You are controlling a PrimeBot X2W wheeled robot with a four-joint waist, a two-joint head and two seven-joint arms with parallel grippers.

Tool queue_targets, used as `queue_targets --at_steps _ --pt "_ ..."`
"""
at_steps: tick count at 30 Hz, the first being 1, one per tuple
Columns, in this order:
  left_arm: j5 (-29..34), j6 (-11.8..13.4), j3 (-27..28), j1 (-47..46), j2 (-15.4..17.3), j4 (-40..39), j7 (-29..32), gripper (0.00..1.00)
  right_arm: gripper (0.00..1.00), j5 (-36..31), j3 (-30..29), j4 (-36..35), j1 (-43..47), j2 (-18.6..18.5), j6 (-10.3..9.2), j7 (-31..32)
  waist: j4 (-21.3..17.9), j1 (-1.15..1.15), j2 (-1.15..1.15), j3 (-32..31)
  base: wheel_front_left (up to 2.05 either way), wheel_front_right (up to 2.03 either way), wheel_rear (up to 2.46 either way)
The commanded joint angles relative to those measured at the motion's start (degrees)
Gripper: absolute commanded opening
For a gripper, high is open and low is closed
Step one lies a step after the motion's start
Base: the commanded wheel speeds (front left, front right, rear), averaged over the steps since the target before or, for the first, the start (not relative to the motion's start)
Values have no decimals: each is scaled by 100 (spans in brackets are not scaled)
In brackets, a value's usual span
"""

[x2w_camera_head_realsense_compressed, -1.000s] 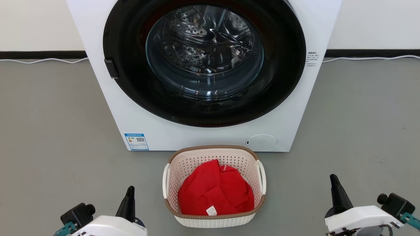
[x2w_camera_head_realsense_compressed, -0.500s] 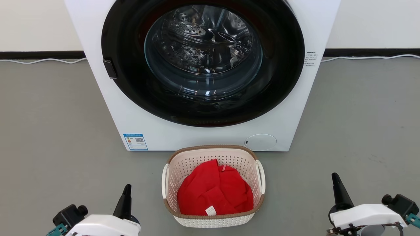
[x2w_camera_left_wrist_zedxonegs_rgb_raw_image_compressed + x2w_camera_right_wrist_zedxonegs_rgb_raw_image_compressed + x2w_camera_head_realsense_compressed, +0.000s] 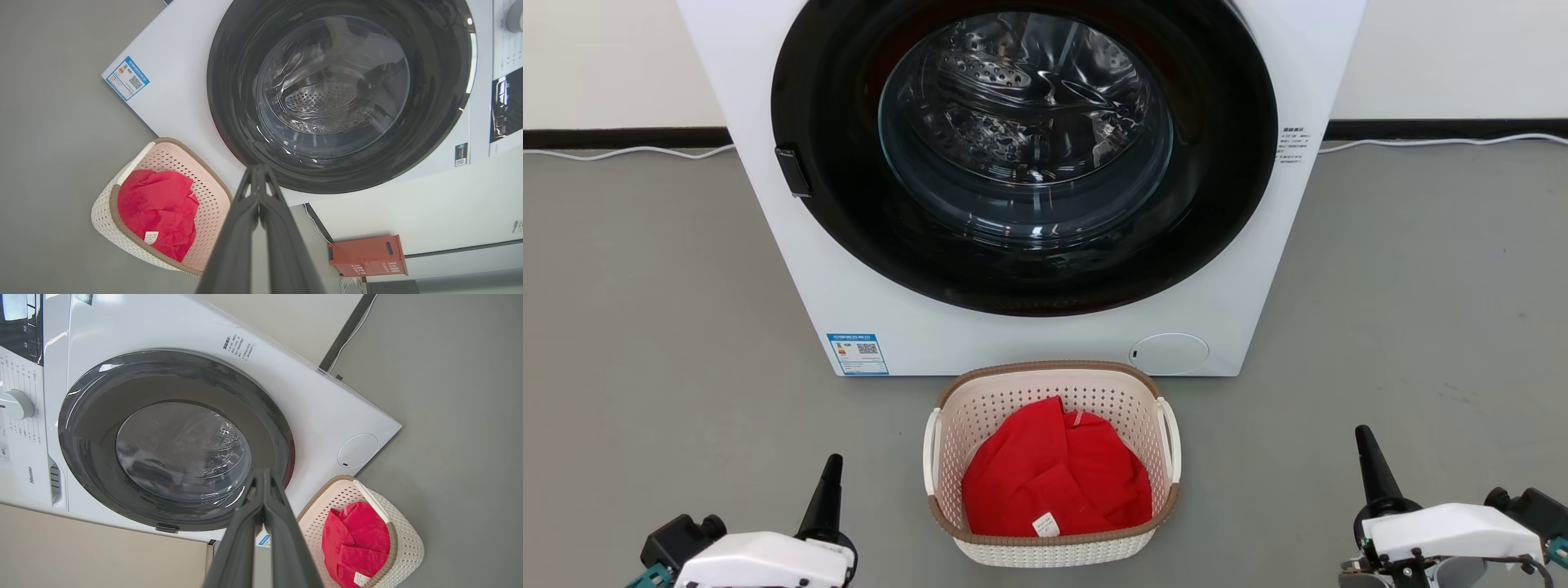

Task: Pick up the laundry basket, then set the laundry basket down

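The laundry basket (image 3: 1050, 549) stands on the grey floor just before the washer, cream-white and perforated, with a brown rim and white side handles. A red cloth (image 3: 1054, 482) with a white tag lies in it. My left gripper (image 3: 832, 465) is shut and empty, low at the left, well clear of the basket's left handle. At the lower right my right gripper (image 3: 1363, 437) is shut and empty too, further from the basket. The basket (image 3: 106, 216) lies left of the closed fingers (image 3: 258, 179) in the left wrist view. The right wrist view has the basket (image 3: 408, 543) right of the fingers (image 3: 263, 482).
A white front-loading washer (image 3: 874, 278) with a closed round glass door (image 3: 1025, 139) rises right behind the basket. Grey floor spreads to both sides. A white cable (image 3: 629, 151) runs along the black skirting. An orange-red box (image 3: 367, 255) stands by the wall beside the washer.
Both grippers have drawn slightly outward. The head camera has shifted slightly. The basket and cloth lie as before.
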Motion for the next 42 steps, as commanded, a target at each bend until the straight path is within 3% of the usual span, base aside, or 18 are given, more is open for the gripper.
queue_targets --at_steps 1,42 --pt "-187 -79 158 -325 48 -193 35 0 0 184 43 -208 -206 -28 27 86 -2 0 0 1 0 0 0" --pt "-2727 -359 662 -427 67 -429 726 0 0 2707 -255 -623 -220 34 41 760 -78 0 0 18 0 0 0"
